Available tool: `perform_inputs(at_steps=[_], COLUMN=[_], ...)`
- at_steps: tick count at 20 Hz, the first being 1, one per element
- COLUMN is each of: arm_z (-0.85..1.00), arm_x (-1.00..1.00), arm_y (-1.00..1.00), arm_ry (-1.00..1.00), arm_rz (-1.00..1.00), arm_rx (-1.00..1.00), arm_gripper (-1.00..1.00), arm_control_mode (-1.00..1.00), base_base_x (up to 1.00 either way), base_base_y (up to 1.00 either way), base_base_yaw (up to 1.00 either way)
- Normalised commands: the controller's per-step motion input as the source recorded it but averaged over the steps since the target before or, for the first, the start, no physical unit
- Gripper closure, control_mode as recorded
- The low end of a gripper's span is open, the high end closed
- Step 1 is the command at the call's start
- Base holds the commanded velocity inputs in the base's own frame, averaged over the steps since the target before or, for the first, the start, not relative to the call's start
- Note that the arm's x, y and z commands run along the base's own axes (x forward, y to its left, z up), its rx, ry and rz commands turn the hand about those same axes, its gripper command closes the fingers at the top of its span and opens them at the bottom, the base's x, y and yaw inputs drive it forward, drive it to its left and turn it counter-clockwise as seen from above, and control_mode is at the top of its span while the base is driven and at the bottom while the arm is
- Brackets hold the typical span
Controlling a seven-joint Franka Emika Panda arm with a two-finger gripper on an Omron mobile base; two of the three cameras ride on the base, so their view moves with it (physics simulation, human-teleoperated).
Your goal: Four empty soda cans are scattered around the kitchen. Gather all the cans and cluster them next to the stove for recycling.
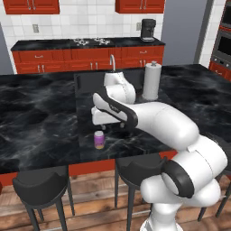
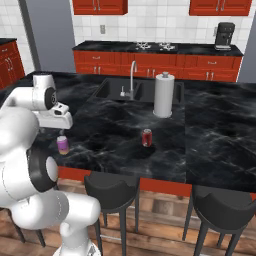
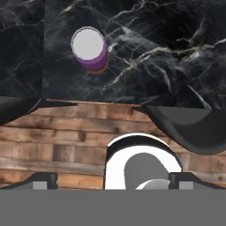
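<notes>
The pink-purple soda can (image 1: pixel 99 140) stands upright near the front edge of the island tabletop (image 1: pixel 40 122), just below the pincer (image 2: pixel 61 131), which hangs over it with its jaws spread wide and nothing between them. From the hand view the can's flat silver top (image 3: pixel 88 43) faces the camera, with the purple wall and a sliver of the yellowish band showing under it. An empty can like this should be very light, thin-walled and smooth, so it may dent or tip under a hard squeeze; a grasp across the middle of the cylinder, one finger either side, looks safest. A red soda can (image 2: pixel 146 137) stands further along the tabletop, in front of the paper-towel roll (image 2: pixel 163 94) and the sink (image 2: pixel 112 90). The stove (image 2: pixel 155 46) lies on the far counter, well apart. The fingertips are hard to make out against the dark marble, and the arm covers part of the tabletop in the left base view.
</notes>
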Motion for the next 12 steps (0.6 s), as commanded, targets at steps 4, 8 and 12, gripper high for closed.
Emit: perform_inputs(at_steps=[4, 8, 12], arm_z=[-0.28, -0.32, -0.31], arm_x=[0.23, 0.26, 0.33], arm_y=[0.00, 0.00, 0.15], arm_ry=[-0.01, -0.01, -0.02], arm_rz=[0.00, 0.00, 0.00], arm_rx=[0.00, 0.00, 0.00], arm_gripper=[-1.00, -1.00, -1.00], arm_control_mode=[-1.00, -1.00, -1.00], base_base_x=[0.00, 0.00, 0.00], base_base_y=[0.00, 0.00, 0.00], base_base_yaw=[0.00, 0.00, 0.00])
